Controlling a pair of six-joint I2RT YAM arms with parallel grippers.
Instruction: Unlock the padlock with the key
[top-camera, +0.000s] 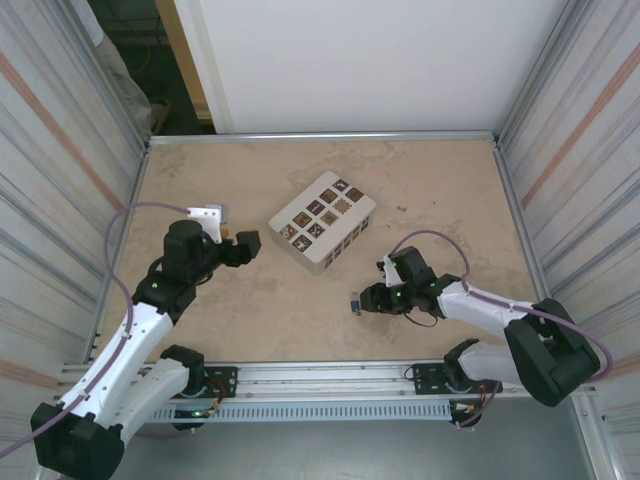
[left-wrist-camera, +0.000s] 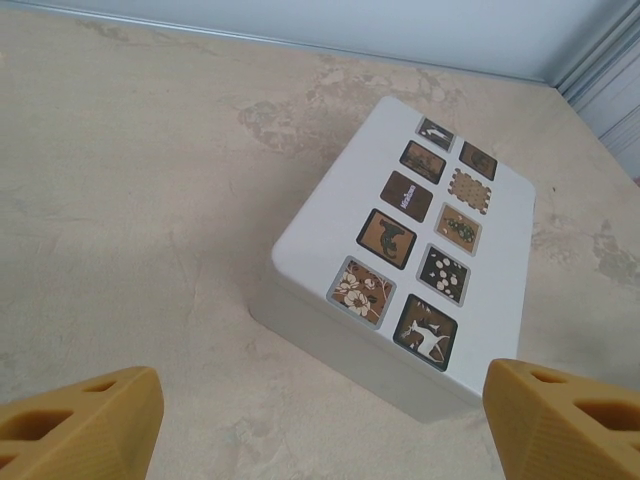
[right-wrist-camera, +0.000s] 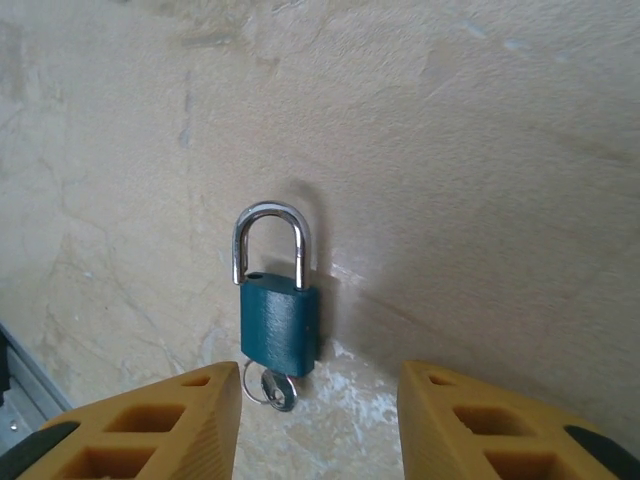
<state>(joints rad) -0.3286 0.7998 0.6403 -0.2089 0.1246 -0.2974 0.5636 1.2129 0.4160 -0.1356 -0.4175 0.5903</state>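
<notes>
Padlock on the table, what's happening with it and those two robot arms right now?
The right arm's fingers stand open on either side of the teal padlock, not gripping it. The padlock lies on the table with the key in its bottom end. The shackle has released. The left arm's fingers, also open and holding nothing, hover near a white tin with picture tiles on its lid.

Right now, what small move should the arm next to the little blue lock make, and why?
Probably draw the open right hand back from the padlock. The key sits in the bottom of the blue padlock, its head lying between the open fingers, and the shackle has already sprung free.
</notes>
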